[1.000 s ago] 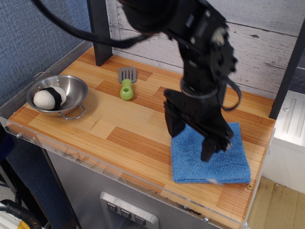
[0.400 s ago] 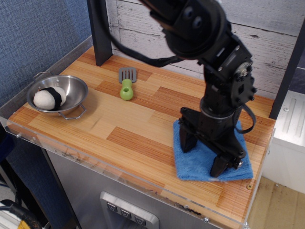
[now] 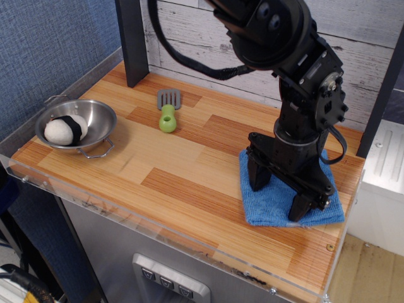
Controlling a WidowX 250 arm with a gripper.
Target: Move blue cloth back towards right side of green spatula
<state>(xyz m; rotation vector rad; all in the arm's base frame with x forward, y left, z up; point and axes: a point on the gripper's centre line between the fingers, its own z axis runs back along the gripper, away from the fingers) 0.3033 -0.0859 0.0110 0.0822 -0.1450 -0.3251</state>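
The blue cloth (image 3: 260, 209) lies flat at the right end of the wooden table top (image 3: 158, 170), near the front right corner. My gripper (image 3: 278, 201) stands over it, jaws spread wide, with both black fingertips (image 3: 257, 180) down on the cloth. The arm hides the cloth's middle and far part. The green spatula (image 3: 167, 115) lies at the back middle of the table, grey head away from me, well to the left of the cloth.
A steel bowl (image 3: 101, 111) with a white ball banded in black (image 3: 62, 130) stands at the left. A black post (image 3: 131, 41) rises at the back left. A wooden plank wall runs behind. The table's right edge is close to the cloth.
The gripper came down onto the cloth, and the cloth has slid with it to the right and a little towards the back. Spatula and bowl have not moved.
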